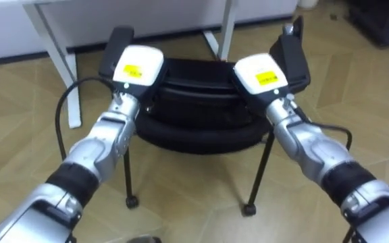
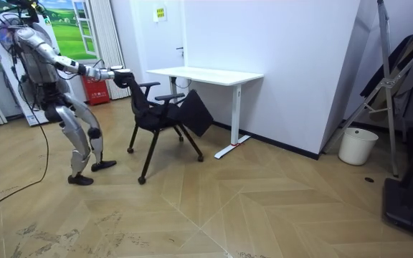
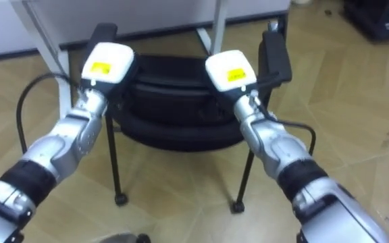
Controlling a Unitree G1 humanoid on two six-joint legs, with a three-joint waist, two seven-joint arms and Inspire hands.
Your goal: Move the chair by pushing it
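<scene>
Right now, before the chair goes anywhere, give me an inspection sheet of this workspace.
surface: wooden floor, herringbone pattern.
job's things: black chair upright on its legs, in front of the white desk, not tucked under it.
clutter: white bin by the wall.
hands: left hand and right hand both at the top of the chair's back, one towards each side.
cables: nothing seen apart from the robot's own.
surroundings: white wall behind the desk; dark equipment at the room view's right.
</scene>
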